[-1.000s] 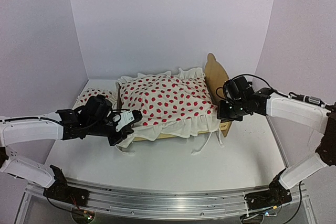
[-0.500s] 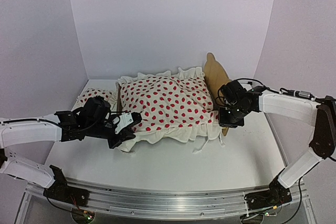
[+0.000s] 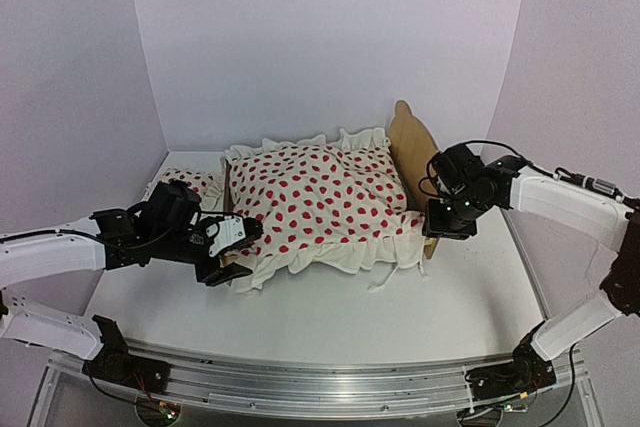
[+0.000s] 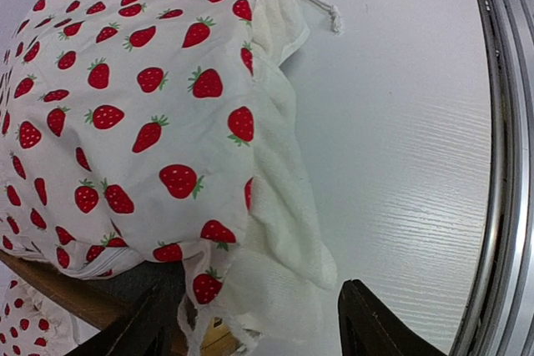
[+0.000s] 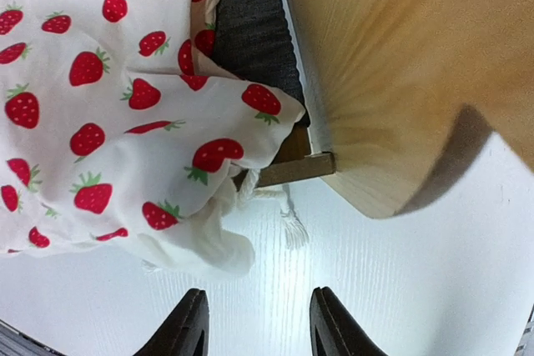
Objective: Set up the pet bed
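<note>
The pet bed point(image 3: 436, 239) sits mid-bench with its long axis running left to right, so each arm has one end of it. The headboard point(image 3: 411, 142) stands at the right end, just beside the right tool point(image 3: 441, 230). The foot end lies by the left tool point(image 3: 236, 252).

Both tools are released. The left one's jaws are spread, with the ruffled corner of the blanket point(image 3: 320, 192) hanging loose between them, not pinched as far as the wrist view shows. The right one's jaws are apart over bare bench point(image 3: 330, 317), just off the blanket's other near corner.

The pillow point(image 3: 190, 182) lies on the bench beyond the foot end, nearer the left arm (the wrong end, if it belongs at the headboard). It would probably have to travel the bed's whole length.
</note>
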Controlling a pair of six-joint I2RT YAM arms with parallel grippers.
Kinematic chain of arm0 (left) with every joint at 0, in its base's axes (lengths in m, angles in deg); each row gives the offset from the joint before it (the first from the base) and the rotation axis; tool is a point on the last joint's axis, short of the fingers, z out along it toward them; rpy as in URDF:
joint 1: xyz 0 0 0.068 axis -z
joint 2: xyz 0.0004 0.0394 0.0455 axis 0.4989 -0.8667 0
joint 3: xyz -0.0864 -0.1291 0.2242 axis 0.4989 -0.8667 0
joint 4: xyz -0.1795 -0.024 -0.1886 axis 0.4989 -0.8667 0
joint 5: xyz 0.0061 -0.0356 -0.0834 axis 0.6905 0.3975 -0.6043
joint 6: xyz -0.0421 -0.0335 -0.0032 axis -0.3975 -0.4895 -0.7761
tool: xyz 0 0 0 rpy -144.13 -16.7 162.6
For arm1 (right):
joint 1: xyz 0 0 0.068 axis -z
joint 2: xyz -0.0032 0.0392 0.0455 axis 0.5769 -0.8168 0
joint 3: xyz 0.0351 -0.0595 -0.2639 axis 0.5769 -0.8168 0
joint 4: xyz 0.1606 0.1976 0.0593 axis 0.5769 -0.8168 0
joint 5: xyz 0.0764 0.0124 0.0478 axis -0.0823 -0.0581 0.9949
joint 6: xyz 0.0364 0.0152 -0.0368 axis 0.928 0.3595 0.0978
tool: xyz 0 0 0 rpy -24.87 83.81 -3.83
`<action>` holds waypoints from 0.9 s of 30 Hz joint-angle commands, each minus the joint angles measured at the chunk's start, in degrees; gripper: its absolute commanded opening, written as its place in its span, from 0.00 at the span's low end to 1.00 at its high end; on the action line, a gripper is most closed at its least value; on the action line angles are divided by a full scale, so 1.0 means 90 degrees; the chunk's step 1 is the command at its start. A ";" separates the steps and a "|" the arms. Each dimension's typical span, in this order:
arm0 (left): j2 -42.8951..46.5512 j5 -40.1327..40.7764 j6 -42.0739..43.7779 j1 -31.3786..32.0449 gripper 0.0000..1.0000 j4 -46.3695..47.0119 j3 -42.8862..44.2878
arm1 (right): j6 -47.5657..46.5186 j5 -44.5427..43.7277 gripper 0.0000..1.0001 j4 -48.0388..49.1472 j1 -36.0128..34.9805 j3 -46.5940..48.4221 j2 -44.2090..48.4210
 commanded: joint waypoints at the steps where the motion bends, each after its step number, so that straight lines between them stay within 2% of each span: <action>1: -0.0328 0.0400 0.0131 -0.0200 0.68 -0.0344 0.0556 | 0.0116 -0.0134 0.44 -0.0500 0.0013 0.0263 0.0560; 5: -0.0915 0.0329 0.0289 -0.0204 0.67 -0.1099 0.0984 | 0.0178 0.0018 0.44 -0.0499 -0.0179 0.0235 0.0727; 10: -0.1802 0.0384 0.0536 -0.0205 0.71 -0.1890 0.1670 | 0.0036 -0.0044 0.44 -0.0398 -0.0928 0.0294 0.0598; 15: -0.2507 0.0687 0.0642 -0.0248 0.71 -0.1839 0.1959 | -0.0124 0.0214 0.45 -0.0059 -0.1574 0.0303 0.0475; 21: -0.3288 0.0265 0.0349 -0.0527 0.70 -0.2165 0.2659 | -0.0112 0.0362 0.45 0.0411 -0.2090 0.0119 0.0562; 27: -0.3727 0.0094 0.0384 -0.0556 0.61 -0.2396 0.2704 | -0.0246 0.0603 0.45 0.0961 -0.2609 -0.0083 0.0527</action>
